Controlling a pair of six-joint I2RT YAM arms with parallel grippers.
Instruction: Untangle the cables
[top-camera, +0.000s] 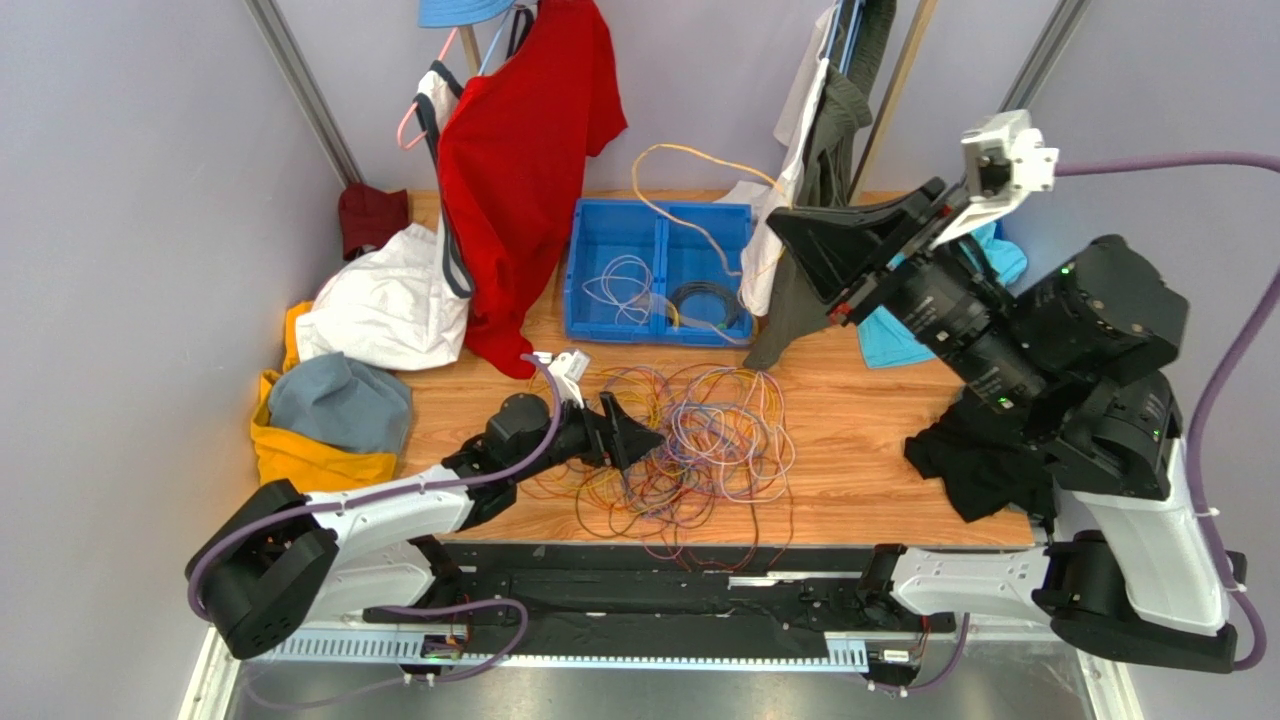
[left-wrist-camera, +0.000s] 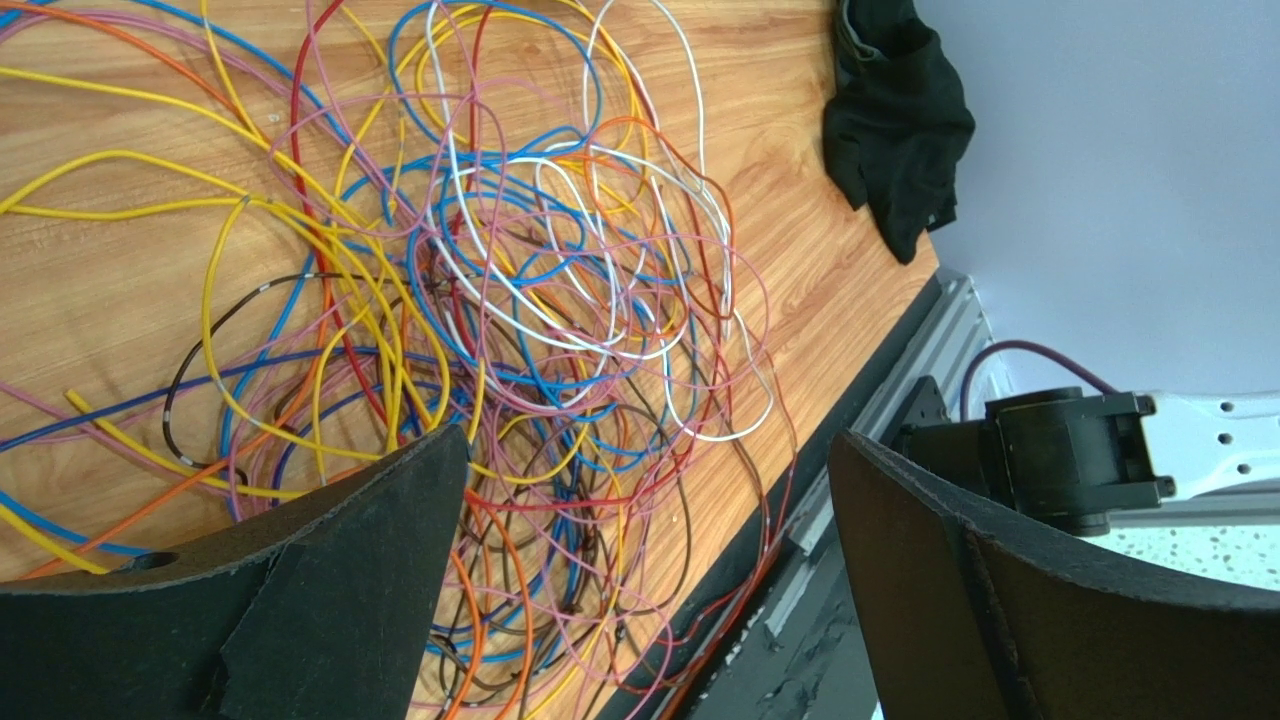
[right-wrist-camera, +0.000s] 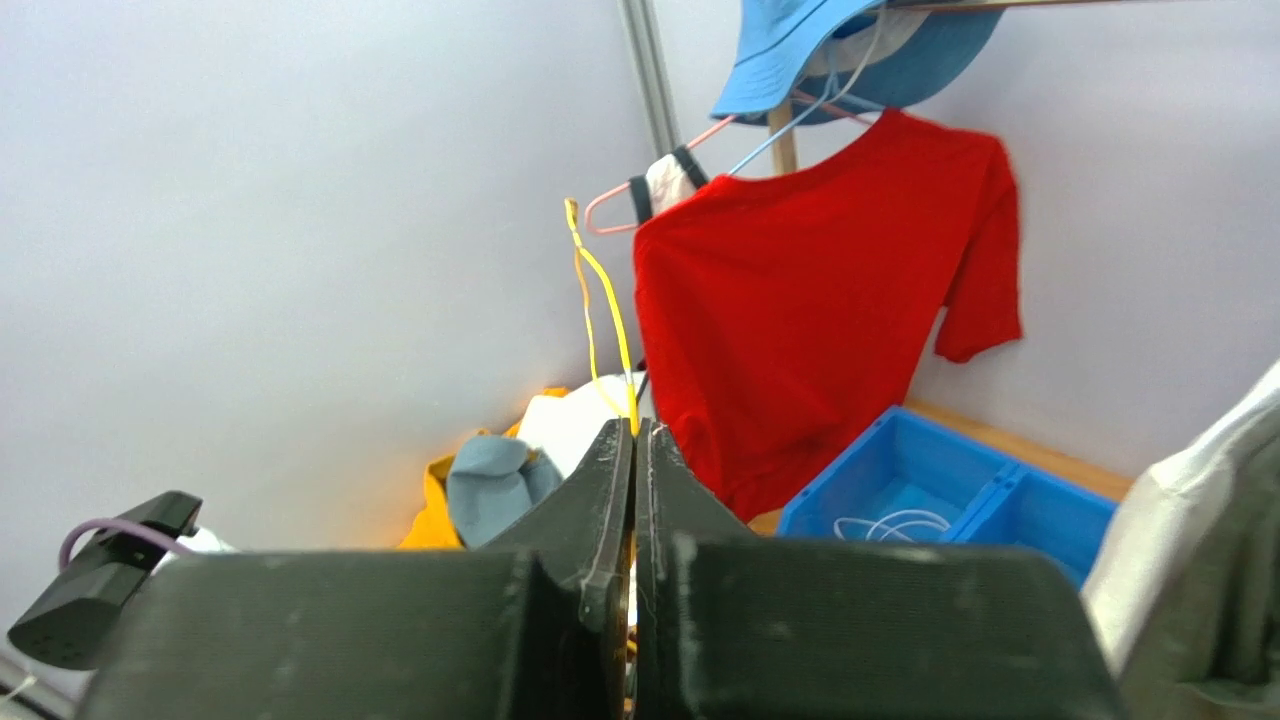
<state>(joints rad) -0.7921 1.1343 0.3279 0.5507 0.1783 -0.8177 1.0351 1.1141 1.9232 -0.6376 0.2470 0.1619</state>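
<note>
Grey walls (top-camera: 135, 180) enclose a wooden table (top-camera: 857, 405) where tangled cables (top-camera: 721, 435) lie under the spread left gripper (left-wrist-camera: 646, 450), while the right gripper (right-wrist-camera: 633, 435) pinches a yellow cable (right-wrist-camera: 574, 225).

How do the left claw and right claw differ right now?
Left claw is open wide; right claw is shut. Left claw holds nothing; right claw pinches a yellow cable. Left claw sits low at the cable tangle on the table; right claw is high above the table's right side. Both have black wedge-shaped fingers.
</note>
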